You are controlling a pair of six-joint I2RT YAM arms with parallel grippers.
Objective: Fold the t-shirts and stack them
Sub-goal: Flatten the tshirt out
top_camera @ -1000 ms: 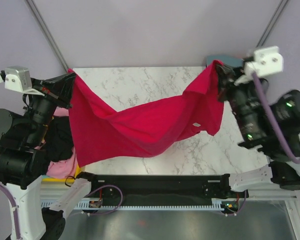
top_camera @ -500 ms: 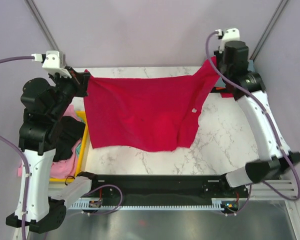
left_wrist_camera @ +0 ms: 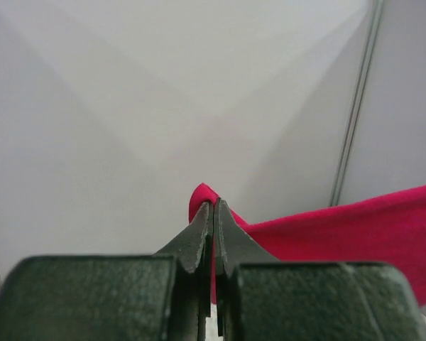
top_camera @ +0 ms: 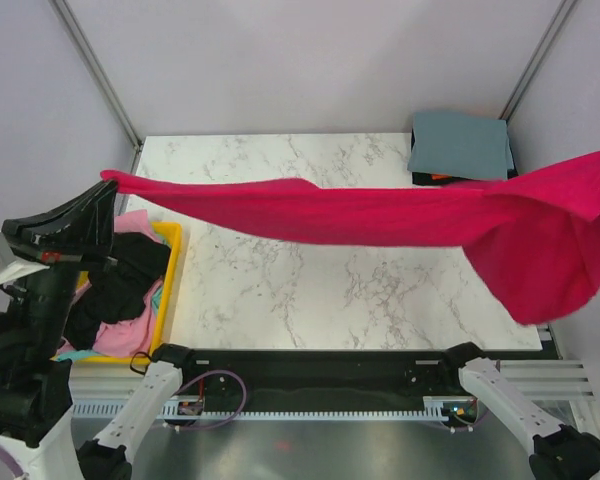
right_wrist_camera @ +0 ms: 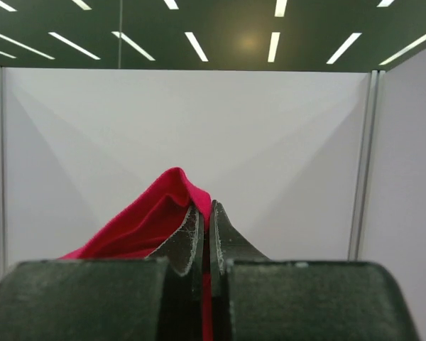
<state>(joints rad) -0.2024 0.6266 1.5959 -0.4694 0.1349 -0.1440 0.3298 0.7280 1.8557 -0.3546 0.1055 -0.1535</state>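
The crimson-red t-shirt [top_camera: 380, 212] is stretched in the air high above the table, spanning from the left edge to past the right edge of the top view. My left gripper [top_camera: 108, 182] is shut on its left corner; the cloth [left_wrist_camera: 326, 238] shows pinched between the jaws in the left wrist view. My right gripper [right_wrist_camera: 205, 207] is shut on the other corner [right_wrist_camera: 156, 213]; in the top view it is off the right edge. A folded grey-blue t-shirt [top_camera: 460, 147] lies at the table's back right. Black [top_camera: 120, 285] and pink [top_camera: 120, 335] shirts lie in the bin.
A yellow plastic bin [top_camera: 172, 290] stands left of the marble table [top_camera: 310, 290] and holds several loose shirts. Something black and orange [top_camera: 435, 179] lies under the folded grey-blue shirt. Grey booth walls surround the table.
Both arms have moved apart and raised the red shirt slightly, pulling its sagging cloth taut. It is now stretched wide, and the right arm has swung out of the top view.
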